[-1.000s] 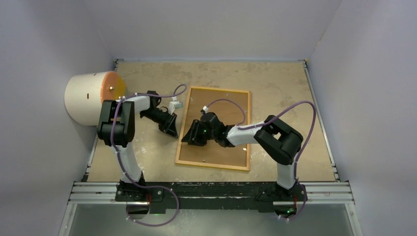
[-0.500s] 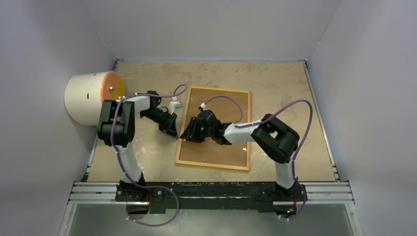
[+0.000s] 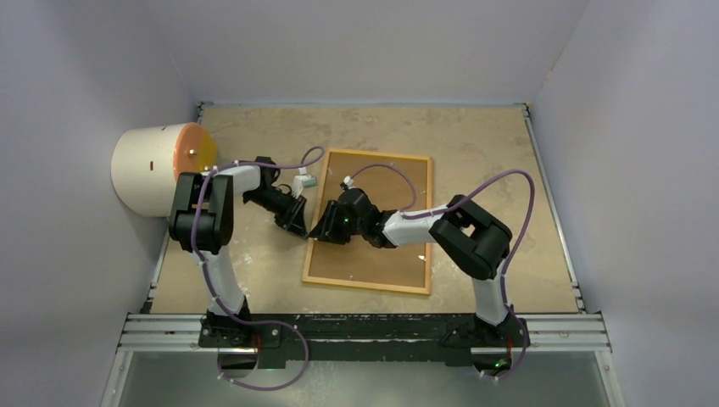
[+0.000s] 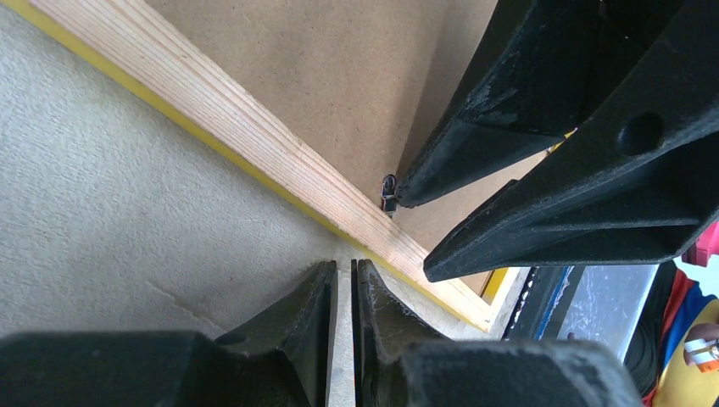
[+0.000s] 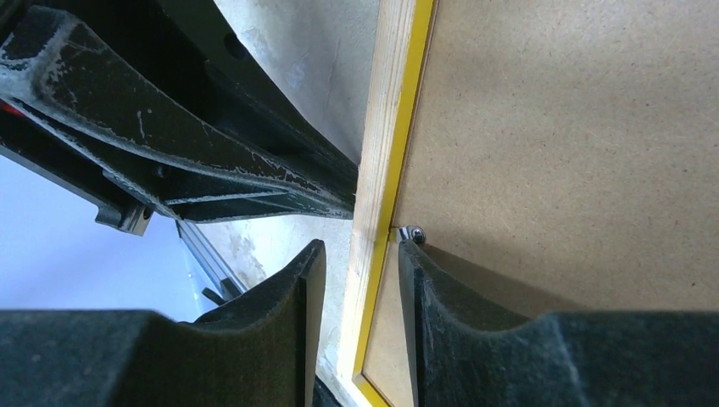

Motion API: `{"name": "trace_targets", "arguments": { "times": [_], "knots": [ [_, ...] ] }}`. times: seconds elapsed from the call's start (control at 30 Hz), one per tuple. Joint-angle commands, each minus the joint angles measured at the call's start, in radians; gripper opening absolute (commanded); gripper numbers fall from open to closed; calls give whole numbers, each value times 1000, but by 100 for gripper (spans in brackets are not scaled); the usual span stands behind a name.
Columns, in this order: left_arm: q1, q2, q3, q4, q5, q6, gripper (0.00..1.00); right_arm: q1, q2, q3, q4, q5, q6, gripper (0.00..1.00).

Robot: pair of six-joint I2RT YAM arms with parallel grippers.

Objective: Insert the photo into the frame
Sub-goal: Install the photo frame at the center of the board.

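The frame (image 3: 366,284) lies face down on the table, light wood rim up, with the brown backing board (image 3: 386,254) inside it. The photo is not in view. My right gripper (image 3: 325,231) is open at the frame's left rail (image 5: 381,127). One finger stands outside the rail, the other on the backing board (image 5: 576,127) beside a small metal tab (image 5: 415,233). My left gripper (image 3: 297,225) is shut and empty. Its tips (image 4: 343,267) rest on the table just outside that rail (image 4: 254,136), close to the right gripper's fingers (image 4: 526,93).
A white cylinder with an orange face (image 3: 157,168) lies against the left wall. Grey walls close in the table on three sides. A metal rail (image 3: 365,326) runs along the near edge at the arm bases.
My right gripper has moved slightly left to the frame's left rail. My left gripper has hardly moved.
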Motion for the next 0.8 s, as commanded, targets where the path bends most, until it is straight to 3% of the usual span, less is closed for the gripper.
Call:
{"name": "trace_targets", "arguments": {
  "times": [0.0, 0.77],
  "knots": [
    [-11, -39, -7, 14, -1, 25, 15, -4, 32, 18, -34, 48, -4, 40],
    [-18, -47, -15, 18, 0, 28, 15, -7, 51, 7, 24, 85, 69, 36]
  ]
}}
